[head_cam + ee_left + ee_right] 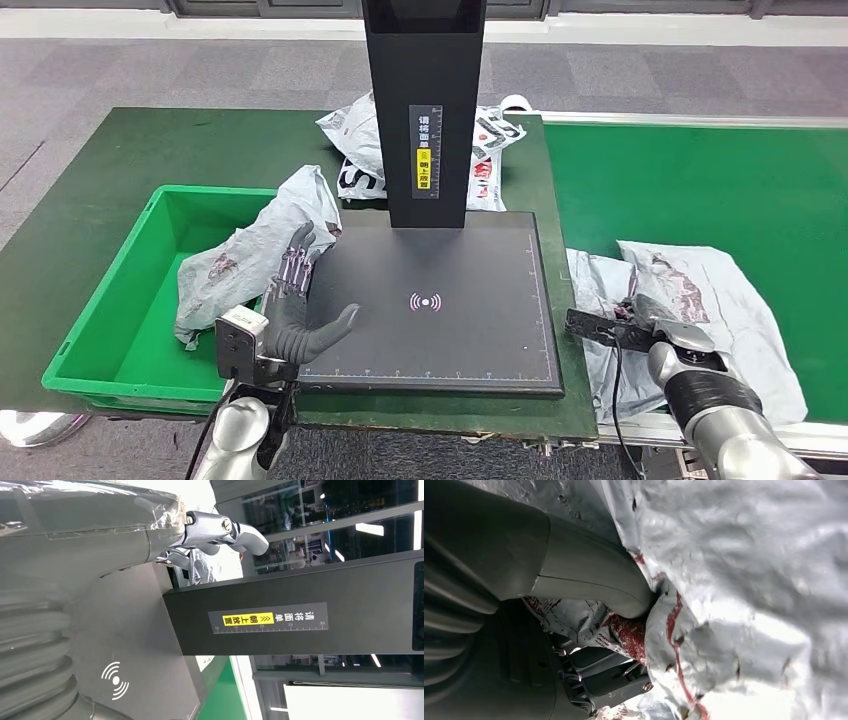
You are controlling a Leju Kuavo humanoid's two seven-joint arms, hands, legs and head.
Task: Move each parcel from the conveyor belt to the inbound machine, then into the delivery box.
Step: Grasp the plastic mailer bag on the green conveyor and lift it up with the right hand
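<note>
Right hand [640, 312]: fingers pinching a fold of grey parcel [700, 300] lying on green belt [720, 180], just right of scanner plate [440, 300]. Left hand [300, 320]: spread, holding nothing, at plate's left edge, beside second grey parcel [255, 255] draped over green box [130, 300] rim. Behind the black post [425, 100]: white bags [360, 140].

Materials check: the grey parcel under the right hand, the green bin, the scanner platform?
Grey parcel: looks like thin plastic poly-mailer film, glossy and crinkled, red print; right hand grips it.
Green bin: probably moulded rigid plastic, smooth walls with a rolled rim.
Scanner platform: matte black flat plate with printed ruler marks; metal or plastic, cannot tell.
</note>
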